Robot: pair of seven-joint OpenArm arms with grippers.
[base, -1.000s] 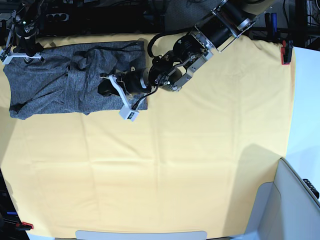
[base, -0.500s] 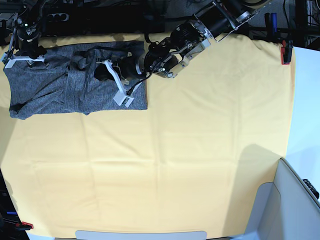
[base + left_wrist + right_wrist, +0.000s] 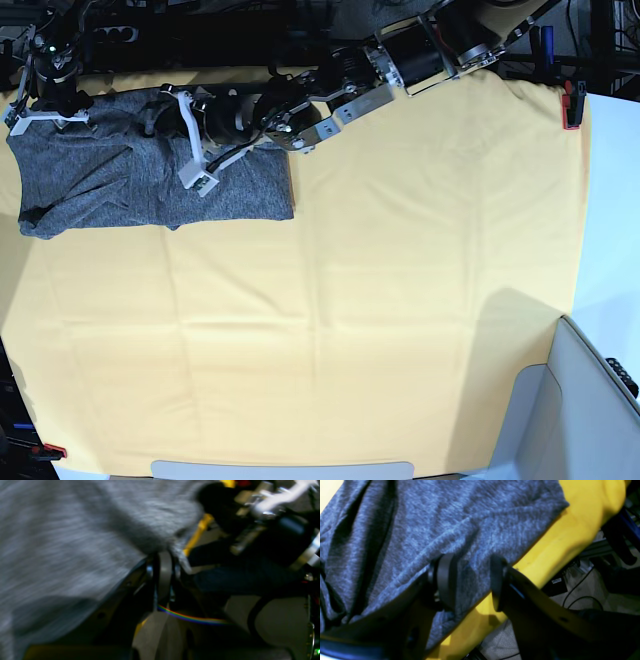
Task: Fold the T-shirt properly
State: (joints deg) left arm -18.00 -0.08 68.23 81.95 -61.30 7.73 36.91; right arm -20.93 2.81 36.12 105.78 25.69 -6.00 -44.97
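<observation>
Left wrist view showed left gripper (image 3: pixel 162 562) pinched shut at the T-shirt (image 3: pixel 75 542) edge; right wrist, right gripper (image 3: pixel 470 580) stood part open astride its hem; base: shirt lay on yellow cloth's (image 3: pixel 400 300) far-left corner, best dragged flat, both corners level.

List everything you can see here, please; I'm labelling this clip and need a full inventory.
T-shirt: one, heathered dark grey, bunched at the far left of the table.
Cloth: one, yellow-orange, spread over the table.
Clamps: two, red, one at the far right edge, one at the near left corner.
Panel: one, pale grey, near right corner.
Left claw: one, dark pads, shut on a T-shirt edge.
Right claw: one, black, jaws apart astride the T-shirt's edge at the far left corner.
Arms: two, black and silver, both reaching in from the far side.
</observation>
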